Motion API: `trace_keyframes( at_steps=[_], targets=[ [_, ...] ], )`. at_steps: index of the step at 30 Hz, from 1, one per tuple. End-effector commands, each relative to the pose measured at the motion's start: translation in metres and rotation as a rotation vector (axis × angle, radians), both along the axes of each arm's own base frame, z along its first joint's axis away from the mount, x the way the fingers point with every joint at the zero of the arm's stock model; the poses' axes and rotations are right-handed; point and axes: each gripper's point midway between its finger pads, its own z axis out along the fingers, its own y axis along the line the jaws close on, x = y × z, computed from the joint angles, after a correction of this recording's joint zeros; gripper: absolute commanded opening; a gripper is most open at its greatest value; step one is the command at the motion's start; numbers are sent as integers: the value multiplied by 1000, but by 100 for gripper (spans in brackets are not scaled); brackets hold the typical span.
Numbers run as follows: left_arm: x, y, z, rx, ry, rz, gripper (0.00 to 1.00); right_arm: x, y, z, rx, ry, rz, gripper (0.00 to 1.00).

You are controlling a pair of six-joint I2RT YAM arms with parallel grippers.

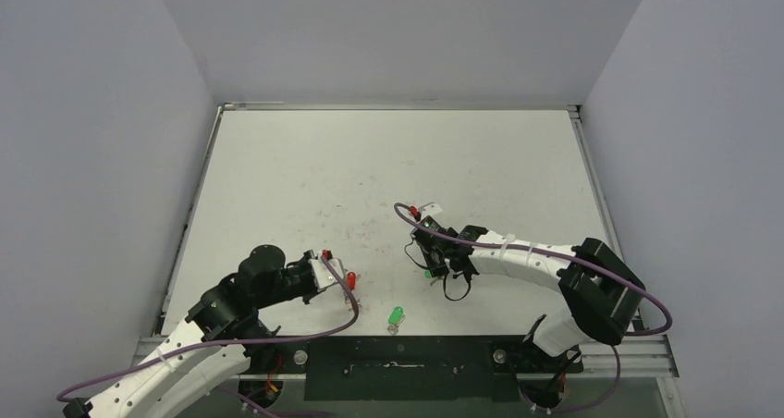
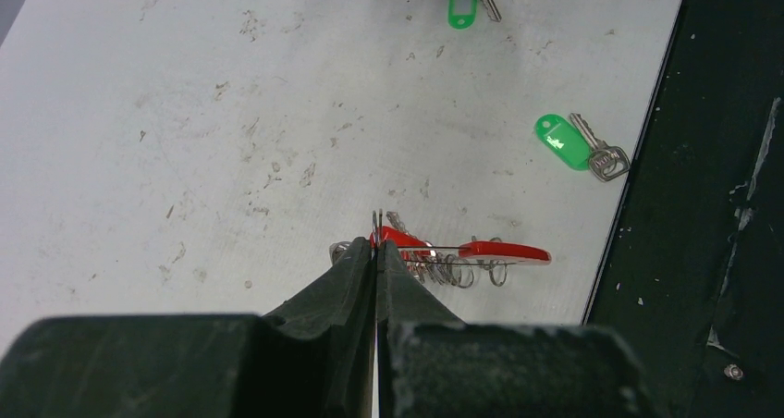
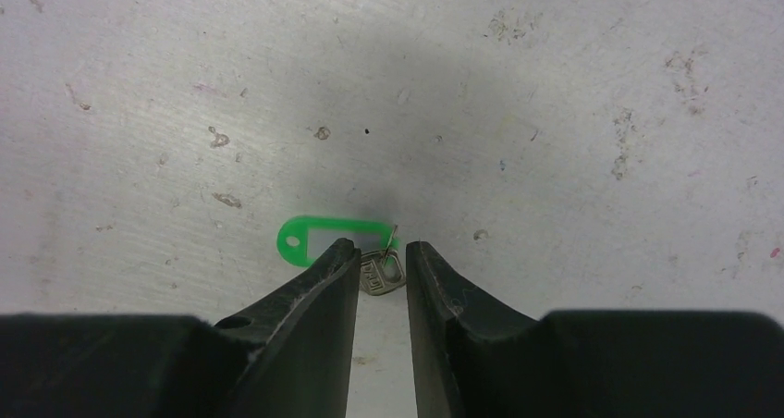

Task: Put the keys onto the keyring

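now, rail (image 1: 398, 353): dark strip along the near edge of the tabletop (image 1: 388, 159), between the two arm bases.
loose key (image 1: 396, 316): flat on the tabletop just behind the rail, near the middle; green tag on the far side, metal head toward the rail; apart from both pincers.
left pincer (image 2: 375, 252): closed, fingers pressed together on a thin silvery wire of the keyring.
keyring (image 2: 504, 251): gripped at the left pincer's tips, over the front left of the tabletop; its red sleeve and coiled metal loops stretch sideways from the fingers toward the rail; cannot tell whether it rests on the surface.
right pincer (image 3: 381, 256): pointing down, right of the middle and a little farther back; jaws a narrow gap apart, one on each side of the other key's metal head; cannot tell whether they pinch it.
other key (image 3: 379, 275): flat on the tabletop under the right pincer; its green tag (image 3: 319, 240) sticks out past one fingertip; well apart from the keyring.
tabletop: white, scuffed with small dark marks.
walls (image 1: 92, 159): pale grey, on three sides.
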Motion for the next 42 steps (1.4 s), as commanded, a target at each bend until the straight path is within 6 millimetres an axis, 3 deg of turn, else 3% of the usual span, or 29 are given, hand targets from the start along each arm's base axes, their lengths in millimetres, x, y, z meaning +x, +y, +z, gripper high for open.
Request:
trace_keyframes(
  at_steps=[1,11,15,17,20,26,33,42],
  targets=[
    [1,-6,23,-42,-44,-26,0,8,9,2,25,-26,-3,25],
    [0,-7,22,-39,-41,-32,0,9,-1,0,-27,-35,-20,5],
    [0,-7,22,-40,-43,-31,0,10,-4,2,-39,-40,-25,2],
    [0,-7,23,-42,-44,-31,0,10,-4,4,-40,-42,-27,7],
    [0,-7,23,-43,-46,-32,0,10,-4,5,-40,-41,-28,24],
    [0,-7,24,-47,-49,-33,0,8,-6,3,-45,-36,-28,25],
    [-1,-7,25,-55,-51,-33,0,9,-12,2,-76,-40,-42,0],
    [5,-16,30,-145,-24,7,0,14,-4,33,-11,-96,8,0]
  ],
)
